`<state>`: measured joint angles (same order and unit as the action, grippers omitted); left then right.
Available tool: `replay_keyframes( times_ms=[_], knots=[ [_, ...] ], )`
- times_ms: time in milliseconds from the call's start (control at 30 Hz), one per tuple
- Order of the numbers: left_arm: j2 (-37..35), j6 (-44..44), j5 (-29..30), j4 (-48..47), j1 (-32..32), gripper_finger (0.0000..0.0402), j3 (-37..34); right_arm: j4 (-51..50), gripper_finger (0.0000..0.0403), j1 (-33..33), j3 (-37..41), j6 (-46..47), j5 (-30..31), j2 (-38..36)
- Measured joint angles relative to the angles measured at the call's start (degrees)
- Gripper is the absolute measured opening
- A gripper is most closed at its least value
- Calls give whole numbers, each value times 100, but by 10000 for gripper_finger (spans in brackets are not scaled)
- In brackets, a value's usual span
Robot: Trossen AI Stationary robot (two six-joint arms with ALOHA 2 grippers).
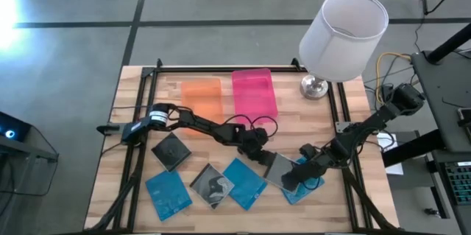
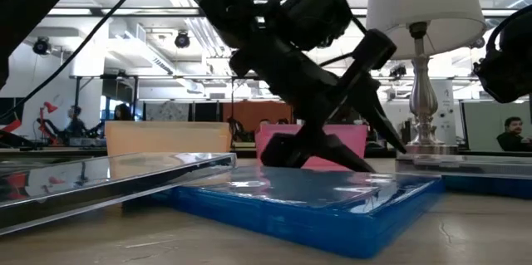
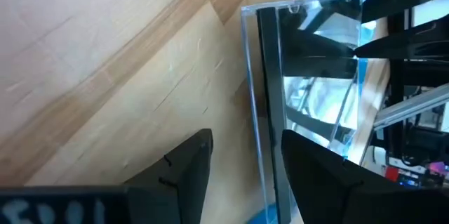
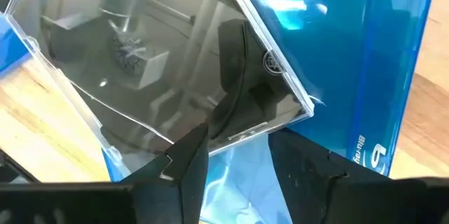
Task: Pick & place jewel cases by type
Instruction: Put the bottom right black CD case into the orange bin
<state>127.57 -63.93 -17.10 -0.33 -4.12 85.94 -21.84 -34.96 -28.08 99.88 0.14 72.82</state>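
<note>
High view: both arms meet at front right of table [image 1: 132, 213], over a clear case with grey insert [image 1: 278, 167] lying partly on a blue case [image 1: 305, 185].
Left gripper [image 1: 259, 154]: at the clear case's near-centre edge; left wrist view shows fingers [image 3: 184, 171] parted, straddling the case's upright-looking edge [image 3: 270, 112], no firm contact visible.
Right gripper [image 1: 293, 180]: low over the opposite corner; right wrist view shows fingers [image 4: 189, 161] apart, the clear case's lower edge [image 4: 175, 76] between them, apparently not clamped.
Other cases: black one [image 1: 171, 149], blue [image 1: 168, 193], dark with picture [image 1: 213, 185], blue [image 1: 243, 183], all flat along the front.
Trays: orange tray [image 1: 202, 97] and pink tray [image 1: 254, 92] at the back, seemingly without cases; lamp [image 1: 342, 32] back right.
Step, judged: lifting the clear case off the blue one.
Doing it well: close on the thin edge squarely, only one gripper taking the weight; keep the case level; avoid dragging the blue case underneath.
Risk: slick plastic slipping from a shallow pinch.
</note>
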Motion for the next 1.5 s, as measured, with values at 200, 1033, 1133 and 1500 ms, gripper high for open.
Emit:
replay_keyframes(
  times_ms=[200, 1033, 1133, 1500],
  knots=[
    [7, -155, 66, 347, -2, 163, -3, 59, 141, 2, 9, -5, 15, 31],
    [-18, 115, -298, 1065, 11, 148, -3, 544, 149, 107, 36, -306, 627, -69],
    [-104, 132, -307, 950, 11, 120, -3, 534, 154, 45, 24, -337, 796, -258],
    [-386, 430, -119, 606, 11, 4, 13, -201, 156, -52, -40, -528, 1164, -1084]
  ],
)
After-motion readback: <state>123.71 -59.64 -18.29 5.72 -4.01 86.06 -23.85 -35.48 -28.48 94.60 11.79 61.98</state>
